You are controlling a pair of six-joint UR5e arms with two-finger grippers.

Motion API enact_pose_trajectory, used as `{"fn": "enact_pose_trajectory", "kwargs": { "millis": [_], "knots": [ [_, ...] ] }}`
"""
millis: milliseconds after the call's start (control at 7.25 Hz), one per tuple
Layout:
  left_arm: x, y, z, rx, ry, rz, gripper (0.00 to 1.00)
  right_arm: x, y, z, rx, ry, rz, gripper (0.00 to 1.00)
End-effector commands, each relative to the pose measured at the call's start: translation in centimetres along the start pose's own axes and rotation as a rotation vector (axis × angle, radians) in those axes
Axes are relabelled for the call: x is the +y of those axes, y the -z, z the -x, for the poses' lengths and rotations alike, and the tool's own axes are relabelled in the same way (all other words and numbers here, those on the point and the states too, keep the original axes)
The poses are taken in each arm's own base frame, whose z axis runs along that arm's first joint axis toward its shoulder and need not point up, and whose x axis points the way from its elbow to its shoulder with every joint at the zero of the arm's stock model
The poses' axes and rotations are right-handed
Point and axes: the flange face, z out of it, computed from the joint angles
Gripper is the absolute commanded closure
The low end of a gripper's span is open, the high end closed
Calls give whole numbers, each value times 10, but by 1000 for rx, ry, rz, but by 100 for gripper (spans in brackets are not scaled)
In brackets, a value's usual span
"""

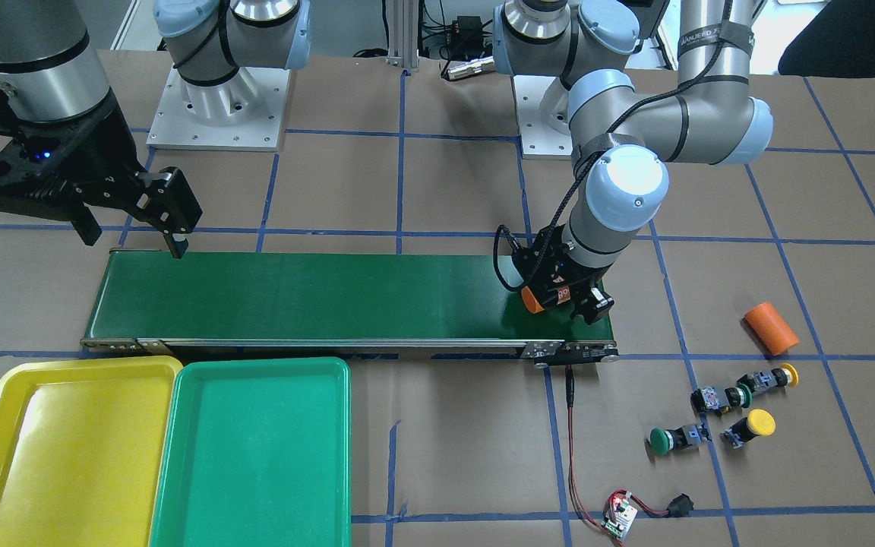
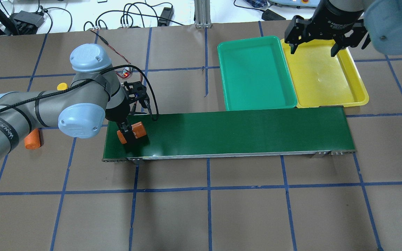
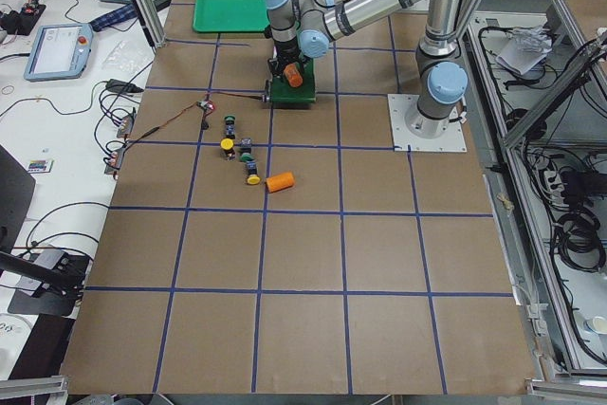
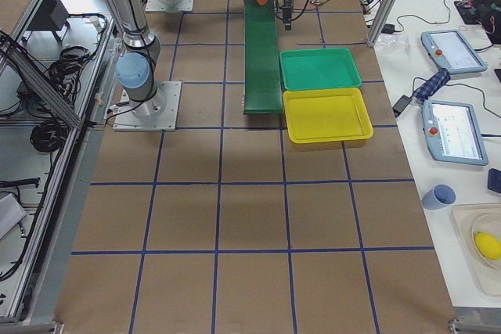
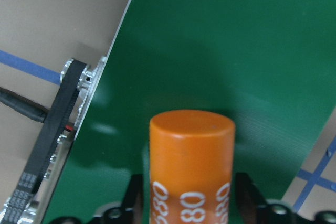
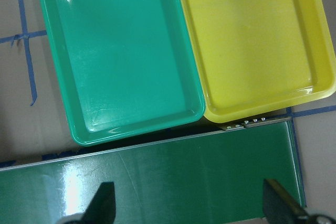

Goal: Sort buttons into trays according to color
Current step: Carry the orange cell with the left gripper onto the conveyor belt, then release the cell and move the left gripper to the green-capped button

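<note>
Four buttons lie on the brown table beside the belt's end: a green one [image 1: 667, 440], a yellow one [image 1: 756, 424], a second green one [image 1: 720, 398] and a second yellow one [image 1: 784, 374]. The yellow tray [image 1: 65, 456] and the green tray [image 1: 255, 456] stand side by side, both empty. My left gripper [image 1: 559, 300] is opening around an orange cylinder [image 5: 191, 156], low over the conveyor belt's end. My right gripper [image 2: 313, 50] is open and empty, high above the belt's other end near the yellow tray [image 6: 262, 40].
The long dark-green conveyor belt [image 1: 331, 296] runs across the middle. A second orange cylinder [image 1: 770, 328] lies on the table near the buttons. A small circuit board [image 1: 620, 518] with a red wire lies by the table's front edge.
</note>
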Motion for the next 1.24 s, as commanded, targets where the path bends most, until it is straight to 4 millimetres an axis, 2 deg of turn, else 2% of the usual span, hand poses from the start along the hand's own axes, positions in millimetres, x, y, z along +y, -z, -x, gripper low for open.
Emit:
{"fn": "enact_pose_trajectory", "kwargs": {
  "millis": [0,138,276,414,552,690,828,1103],
  "knots": [
    [0,55,38,6,60,-7,0,4,18,0,-8,-1,-31,0],
    [-1,76,77,27,85,-1,0,6,22,0,-9,0,-37,0],
    [-5,76,114,26,79,-1,0,6,25,-1,-9,-1,-43,0],
    [3,70,152,18,-15,-4,0,9,34,-2,-11,-3,-59,0],
    [26,52,186,42,-79,-17,0,11,35,-1,-12,0,-60,0],
    [58,29,214,59,-60,-21,2,11,34,-1,-13,-8,-58,0],
    [64,6,232,-4,-152,-47,0,12,38,-2,-14,-9,-64,0],
    [64,-24,238,11,-150,-44,0,15,44,-2,-15,1,-73,0]
  ]
}}
